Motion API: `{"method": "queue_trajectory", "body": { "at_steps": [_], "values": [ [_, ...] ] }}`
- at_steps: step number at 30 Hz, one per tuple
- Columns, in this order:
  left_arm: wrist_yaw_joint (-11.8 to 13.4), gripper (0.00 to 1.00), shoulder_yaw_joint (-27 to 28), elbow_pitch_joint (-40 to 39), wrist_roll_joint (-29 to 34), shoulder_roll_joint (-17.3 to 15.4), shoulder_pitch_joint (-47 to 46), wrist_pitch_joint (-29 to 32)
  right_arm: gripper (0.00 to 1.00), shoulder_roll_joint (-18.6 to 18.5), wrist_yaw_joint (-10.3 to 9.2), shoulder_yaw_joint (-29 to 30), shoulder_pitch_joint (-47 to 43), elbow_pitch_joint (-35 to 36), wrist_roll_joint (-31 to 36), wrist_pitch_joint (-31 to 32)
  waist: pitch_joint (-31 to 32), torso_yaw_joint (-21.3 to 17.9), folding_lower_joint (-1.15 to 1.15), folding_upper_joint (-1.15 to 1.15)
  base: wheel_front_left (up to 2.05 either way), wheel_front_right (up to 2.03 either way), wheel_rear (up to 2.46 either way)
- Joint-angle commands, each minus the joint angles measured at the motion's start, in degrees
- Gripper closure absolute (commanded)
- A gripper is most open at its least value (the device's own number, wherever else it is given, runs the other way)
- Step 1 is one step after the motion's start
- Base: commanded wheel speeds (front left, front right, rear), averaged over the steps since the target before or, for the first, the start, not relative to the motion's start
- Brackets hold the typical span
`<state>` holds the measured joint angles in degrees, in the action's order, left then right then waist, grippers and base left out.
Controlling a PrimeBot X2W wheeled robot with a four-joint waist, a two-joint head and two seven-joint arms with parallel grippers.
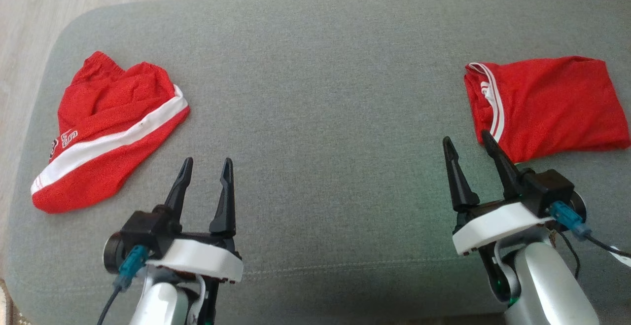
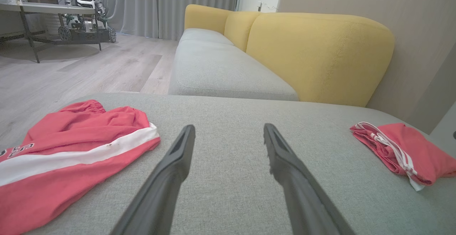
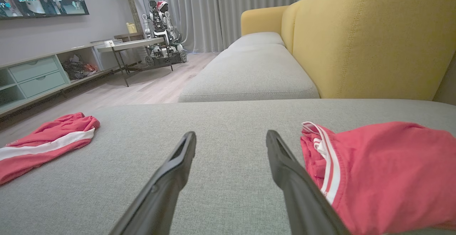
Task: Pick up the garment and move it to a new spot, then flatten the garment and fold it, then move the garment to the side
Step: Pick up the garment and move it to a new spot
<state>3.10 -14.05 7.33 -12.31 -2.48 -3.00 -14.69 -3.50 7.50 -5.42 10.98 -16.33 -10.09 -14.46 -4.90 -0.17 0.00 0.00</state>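
Surface: a grey seat cushion carried everything and filled most of the head view.
Garment with broad white band: a red garment lay rumpled at the left of the head view, near the cushion's rounded left edge, with white lettering at its lower left end. It sat at the lower left of the left wrist view and at the left edge of the right wrist view.
Garment with thin white stripes: a second red garment lay folded at the right of the head view, well apart from the first.
Left jaws: spread and holding nothing, at the lower left of the head view, their fingers over bare cushion just right of the banded garment.
Right jaws: spread and holding nothing, at the lower right of the head view. One of their fingers overlapped the lower left edge of the striped garment; whether it touched the cloth could not be told.
Backrest: a yellow sofa back stood behind a further grey seat.
Background: wooden floor, grey curtains, and another robot beside a table.
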Motion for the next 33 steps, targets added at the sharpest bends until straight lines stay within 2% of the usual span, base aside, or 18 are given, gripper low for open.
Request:
{"method": "queue_trajectory", "body": {
  "at_steps": [1, 11, 15, 20, 29, 33],
  "values": [
    [0.3, 0.0, 1.6, -2.0, 0.2, -0.4, -2.0, -0.3, 0.0, 0.6, -0.01, -1.3, 1.0, 2.1, -0.4, -0.5, -0.1, 0.0, 0.0, 0.0, 0.0, 0.0, 0.0],
    [0.4, 0.0, 1.5, -2.1, 0.2, -0.4, -2.4, -0.3, 0.0, 0.6, -0.01, -1.3, 1.1, 2.3, -0.3, -0.5, -0.9, 0.4, 0.0, 0.0, 0.0, 0.0, 0.0],
    [0.7, 0.0, 1.3, -2.2, -0.2, -0.4, -2.9, -0.3, 0.0, 0.6, -0.01, -1.8, 1.3, 2.5, 0.0, -0.5, -1.3, 2.0, 0.0, 0.0, 0.0, 0.0, 0.0],
    [1.5, 0.0, 1.3, -2.6, -0.7, -0.4, -3.0, -0.3, 0.0, 0.6, -0.01, -2.8, 0.8, 2.2, 0.2, -0.5, -0.8, 6.5, 0.0, 0.0, 0.0, 0.0, 0.0],
    [2.6, 0.0, 2.8, -3.0, -0.3, -0.4, -0.1, -0.3, 0.0, 0.6, -0.01, -5.2, -0.5, 0.1, 0.0, -0.5, 2.0, 17.4, 0.0, 0.0, 0.0, 0.0, 0.0],
    [2.7, 0.0, 3.7, -3.2, -0.1, -0.4, 1.5, -0.3, 0.0, 0.6, -0.01, -5.8, -0.9, -0.7, -0.5, -0.5, 3.0, 20.4, 0.0, 0.0, 0.0, 0.0, 0.0]
  ]
}}
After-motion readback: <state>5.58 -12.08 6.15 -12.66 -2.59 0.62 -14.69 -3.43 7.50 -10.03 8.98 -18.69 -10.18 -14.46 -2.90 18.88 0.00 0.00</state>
